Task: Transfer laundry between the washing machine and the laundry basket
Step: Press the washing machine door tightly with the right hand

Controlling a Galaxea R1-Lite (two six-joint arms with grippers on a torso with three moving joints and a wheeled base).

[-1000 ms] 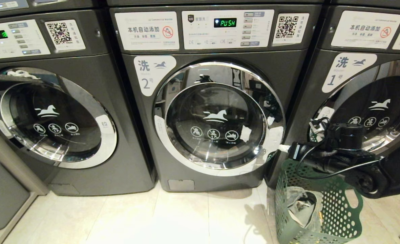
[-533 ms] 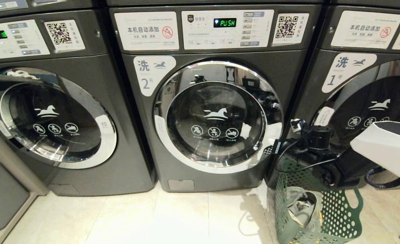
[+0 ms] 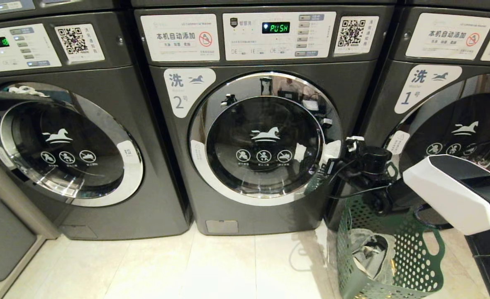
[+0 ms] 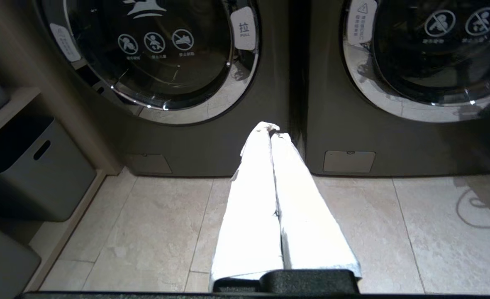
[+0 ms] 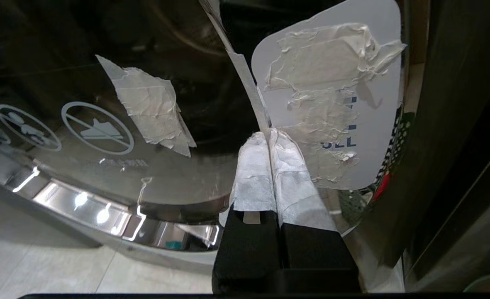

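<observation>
Right now the right gripper [image 3: 347, 143] sits at the right edge of the middle washing machine's door [image 3: 265, 139], its taped fingers [image 5: 269, 174] pressed together with nothing between them, their tips against the pull label [image 5: 336, 95] that is patched with crumpled tape; whether the door is shut or ajar cannot be told; the machine's display [image 3: 275, 28] reads PUSH; the green laundry basket [image 3: 410, 257] stands on the tiled floor [image 3: 228, 265] just right of that machine's lower right corner, below the right arm, with grey laundry [image 3: 367, 249] bunched inside it; the left gripper [image 4: 271, 133] hangs low over the floor in front of the seam between the left and middle machines, fingers together and empty; a grey bin [image 3: 0, 236] stands at the far left.
</observation>
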